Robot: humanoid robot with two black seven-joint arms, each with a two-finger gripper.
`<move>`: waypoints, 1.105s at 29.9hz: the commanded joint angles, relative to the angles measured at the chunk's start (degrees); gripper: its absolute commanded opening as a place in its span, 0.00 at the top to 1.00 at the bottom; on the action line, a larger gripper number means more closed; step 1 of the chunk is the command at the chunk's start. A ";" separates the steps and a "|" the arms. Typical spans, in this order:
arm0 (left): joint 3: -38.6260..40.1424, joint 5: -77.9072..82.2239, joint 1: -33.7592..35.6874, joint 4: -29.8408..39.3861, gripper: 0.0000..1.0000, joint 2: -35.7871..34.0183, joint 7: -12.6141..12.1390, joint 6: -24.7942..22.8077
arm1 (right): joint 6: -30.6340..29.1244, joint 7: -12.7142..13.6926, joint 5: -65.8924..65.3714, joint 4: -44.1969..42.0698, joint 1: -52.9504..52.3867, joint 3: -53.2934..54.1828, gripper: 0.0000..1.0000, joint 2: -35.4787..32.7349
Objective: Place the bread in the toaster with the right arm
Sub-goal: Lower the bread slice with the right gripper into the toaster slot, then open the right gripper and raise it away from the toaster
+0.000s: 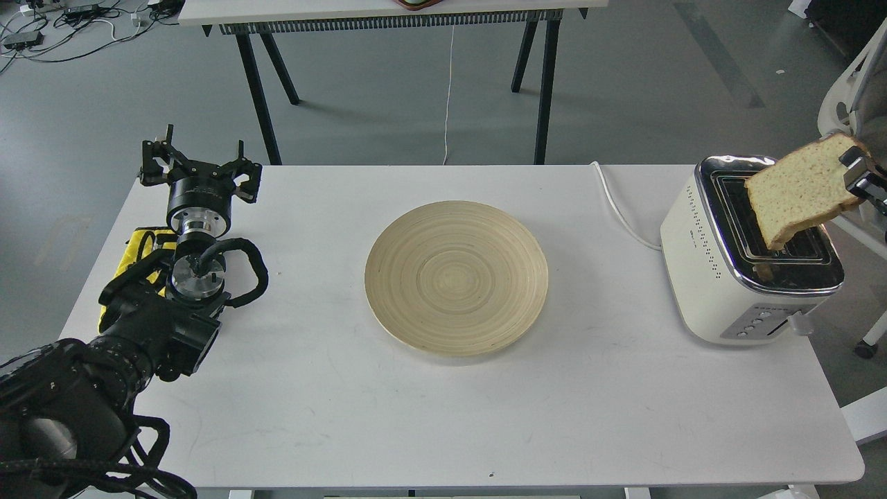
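The bread point(797, 190), a tan slice with a brown crust, hangs tilted over the toaster point(752, 253), its lower corner just above the left-hand slot. My right gripper point(859, 181) comes in from the right edge and is shut on the slice's upper right edge; most of that arm is out of view. The toaster is cream-white with a chrome top and stands at the table's right end. My left gripper point(199, 168) is open and empty at the far left of the table.
A round pale wooden plate point(456, 277) lies in the middle of the white table point(443, 416). The toaster's white cord point(620, 211) runs off its back left. A yellow item point(138, 249) lies beside the left arm. A white chair point(856, 104) stands right of the toaster.
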State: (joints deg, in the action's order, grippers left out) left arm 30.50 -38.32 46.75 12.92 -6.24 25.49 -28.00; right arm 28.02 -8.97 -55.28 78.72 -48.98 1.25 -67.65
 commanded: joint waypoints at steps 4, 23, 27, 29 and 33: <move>0.00 0.00 0.00 0.00 0.00 0.00 0.00 0.00 | -0.02 0.00 0.08 -0.14 0.02 0.07 0.92 0.86; 0.00 0.00 0.00 0.00 0.00 0.00 0.00 0.00 | -0.02 0.09 0.09 -4.97 0.11 -1.34 0.78 7.97; 0.00 0.00 0.00 0.00 0.00 0.00 0.00 0.00 | -0.02 0.09 0.17 -4.98 0.81 -1.34 0.67 9.29; 0.00 0.00 0.00 0.00 0.00 0.00 0.00 0.00 | -0.02 0.09 0.26 -4.89 0.90 -1.34 0.63 9.99; 0.00 0.00 0.00 0.00 0.00 0.00 0.00 0.00 | -0.02 0.09 0.35 -4.63 0.64 -1.16 0.51 10.79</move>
State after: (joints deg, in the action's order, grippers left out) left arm 30.50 -38.32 46.76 12.92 -6.24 25.49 -28.00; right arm 27.99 -8.87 -55.03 73.88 -48.13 -0.13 -57.35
